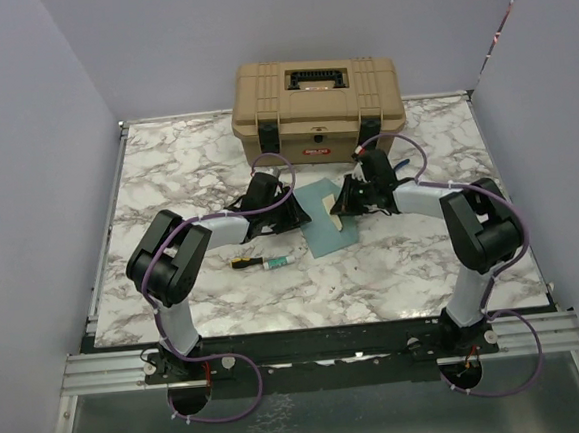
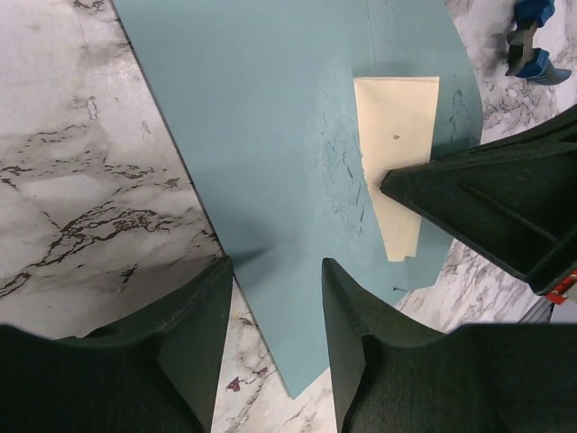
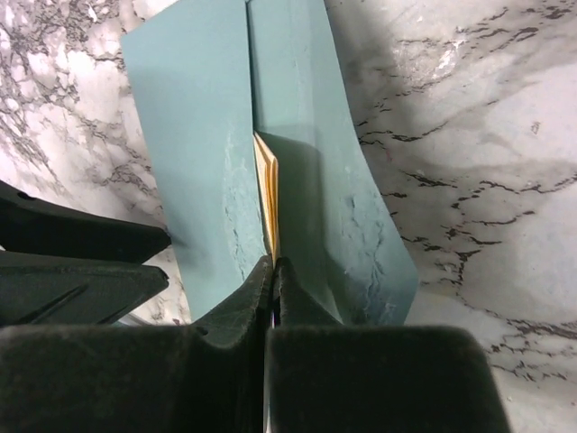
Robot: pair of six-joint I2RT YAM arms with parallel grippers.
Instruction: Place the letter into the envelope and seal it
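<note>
arms: black-jointed, pale-grey-linked left arm (image 1: pixel 173 261) and right arm (image 1: pixel 481 226) | cables: looped purple cables (image 1: pixel 259 384) | left gripper (image 2: pixel 277 263): dark matte plastic fingers (image 2: pixel 194 343)

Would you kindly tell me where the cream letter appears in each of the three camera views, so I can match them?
Top external: the letter is a cream strip near centre, on the right side of the envelope.
Left wrist: upper right of centre, lying against teal paper.
Right wrist: a thin cream edge at centre, just above the right tool.
Shared landmark: the teal envelope.
</note>
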